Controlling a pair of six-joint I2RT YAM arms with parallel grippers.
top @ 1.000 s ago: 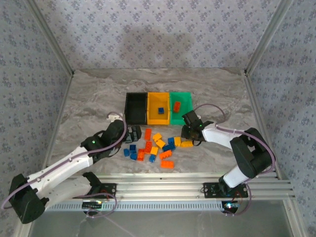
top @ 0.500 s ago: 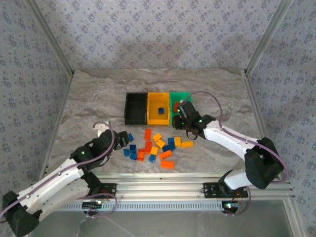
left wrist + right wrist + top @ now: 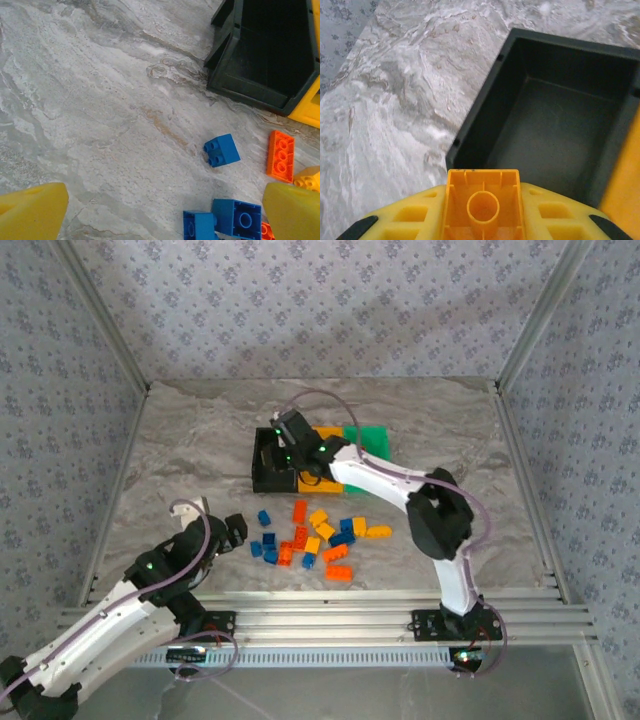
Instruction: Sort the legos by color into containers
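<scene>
The right hand point(image 3: 288, 446) is clamped on a yellow-orange brick point(image 3: 482, 202), hollow underside to the camera, above the black bin point(image 3: 481, 102). The right arm point(image 3: 375, 475) lies across the yellow bin point(image 3: 318, 485) and green bin point(image 3: 372, 437), hiding part of each. The loose legos point(image 3: 310, 535) lie scattered on the marbled counter point(image 3: 180, 450) in front of the bins. The left hand point(image 3: 231, 531) hangs just left of them, fingers wide apart, near a lone blue brick point(image 3: 221, 150).
</scene>
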